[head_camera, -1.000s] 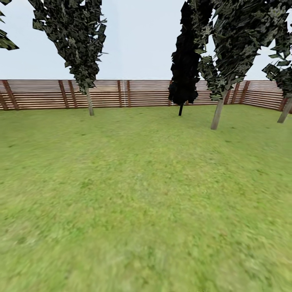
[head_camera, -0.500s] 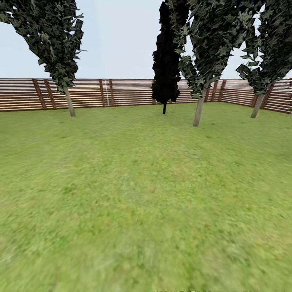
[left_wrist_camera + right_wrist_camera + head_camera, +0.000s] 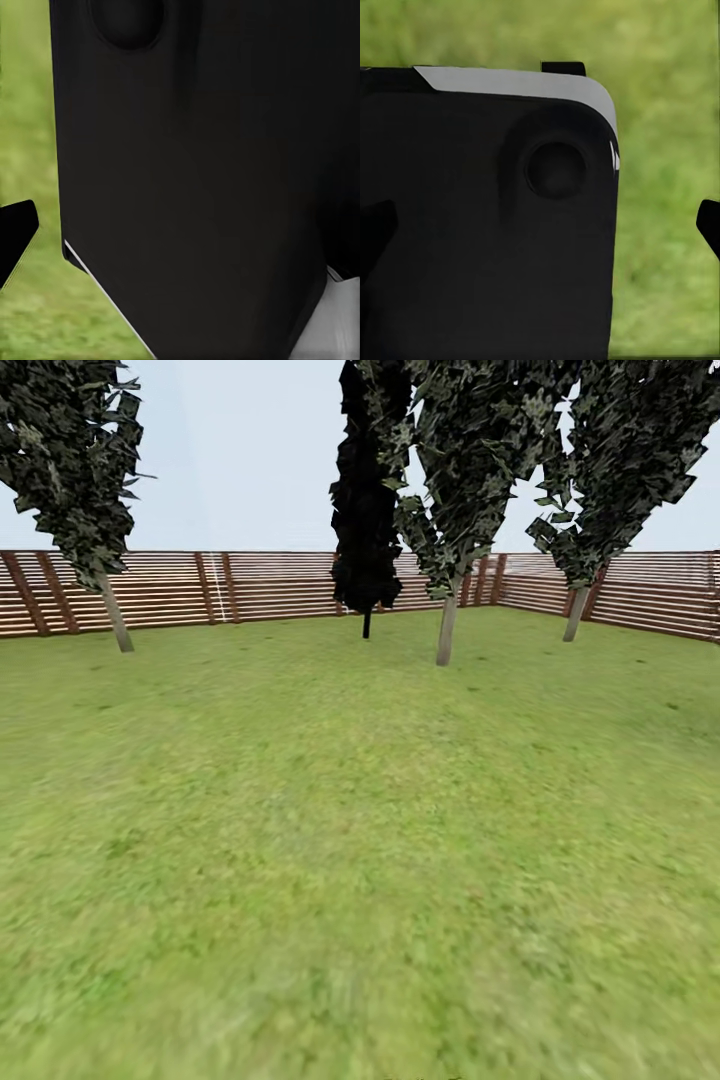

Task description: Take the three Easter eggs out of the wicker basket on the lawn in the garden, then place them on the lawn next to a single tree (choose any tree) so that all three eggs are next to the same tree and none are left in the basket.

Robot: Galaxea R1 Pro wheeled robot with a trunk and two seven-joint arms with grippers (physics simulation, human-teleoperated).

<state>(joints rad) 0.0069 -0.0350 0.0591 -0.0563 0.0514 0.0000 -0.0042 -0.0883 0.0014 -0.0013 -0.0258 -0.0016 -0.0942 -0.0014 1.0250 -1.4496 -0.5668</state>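
Scene shifted leftward across head view since a second ago: camera turning right, robot scanning. Lawn [image 3: 360,840], fence [image 3: 270,585], thin dark trees [image 3: 445,510] ahead. Basket, eggs: whereabouts unknown. Both pincers' state: cannot tell, wrist views blocked by dark robot body [image 3: 202,172]. Search phase, judged.

You get even, bright daylight in the head view, with a pale, washed-out sky and no glare. The patchy green grass lawn [image 3: 360,840] smears into soft blur toward you, sharpening only in the distance by the brown horizontal-slat wooden fence [image 3: 270,585]. The thin-trunked, dark-leaved trees [image 3: 455,480] lean inward at left and right, a wide-angle bend; one narrow black-foliage tree [image 3: 365,500] reads as near-solid silhouette. Both wrist views put a flat black, unlit robot body panel [image 3: 202,180] close up, grass behind it defocused.
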